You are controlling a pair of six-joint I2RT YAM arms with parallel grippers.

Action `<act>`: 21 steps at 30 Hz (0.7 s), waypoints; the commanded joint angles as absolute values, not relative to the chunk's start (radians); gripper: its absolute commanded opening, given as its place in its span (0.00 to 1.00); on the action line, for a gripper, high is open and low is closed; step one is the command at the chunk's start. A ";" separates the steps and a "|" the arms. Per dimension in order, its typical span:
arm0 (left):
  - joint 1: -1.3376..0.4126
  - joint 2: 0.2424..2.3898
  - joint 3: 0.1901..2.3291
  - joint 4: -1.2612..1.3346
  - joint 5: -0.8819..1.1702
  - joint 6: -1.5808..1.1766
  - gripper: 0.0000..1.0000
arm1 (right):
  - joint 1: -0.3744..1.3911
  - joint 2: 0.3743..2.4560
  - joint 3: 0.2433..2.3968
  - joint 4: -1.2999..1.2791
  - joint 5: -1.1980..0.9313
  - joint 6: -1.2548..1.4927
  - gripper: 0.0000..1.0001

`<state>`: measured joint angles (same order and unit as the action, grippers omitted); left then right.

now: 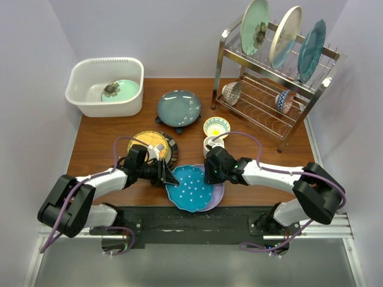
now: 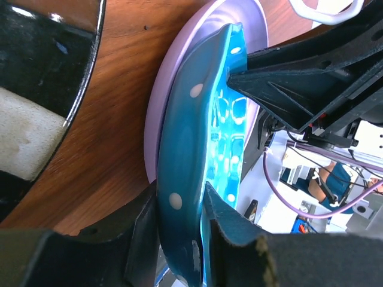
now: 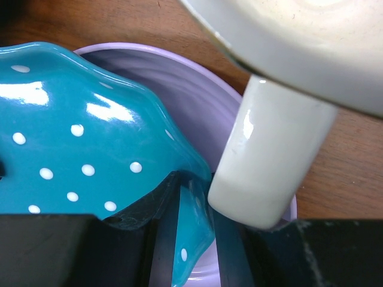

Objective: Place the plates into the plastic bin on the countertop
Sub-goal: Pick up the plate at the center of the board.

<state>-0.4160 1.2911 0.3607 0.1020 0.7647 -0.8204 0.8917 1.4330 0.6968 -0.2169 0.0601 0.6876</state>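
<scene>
A blue dotted plate is held tilted just above a lilac plate at the near edge of the countertop. My left gripper is shut on its left rim, and the rim sits between the pads. My right gripper is shut on the opposite rim. The plastic bin stands at the far left with a pale green floral plate inside. A dark teal plate and a black-rimmed plate with a yellow centre lie on the wood.
A white mug stands right behind my right gripper, its handle almost touching the fingers. A small patterned bowl sits beyond it. The wire dish rack at the far right holds three upright plates and two bowls.
</scene>
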 commanded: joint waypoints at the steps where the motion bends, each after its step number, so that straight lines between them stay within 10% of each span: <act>1: -0.431 1.285 0.393 0.187 0.821 -0.830 0.33 | 0.913 1.433 0.692 -0.156 0.003 0.696 0.32; 9: -0.430 1.270 0.452 0.031 0.773 -0.749 0.24 | 0.913 1.430 0.696 -0.163 0.003 0.695 0.34; 13: -0.431 1.270 0.485 -0.046 0.733 -0.700 0.01 | 0.914 1.427 0.696 -0.164 0.003 0.695 0.40; 21: -0.430 1.270 0.491 -0.061 0.724 -0.692 0.00 | 0.911 1.414 0.698 -0.167 0.003 0.692 0.58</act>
<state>-0.4213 1.2919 0.4473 -0.0708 0.7193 -0.7300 0.8997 1.4330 0.6968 -0.1898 0.0292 0.6895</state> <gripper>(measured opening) 0.315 0.534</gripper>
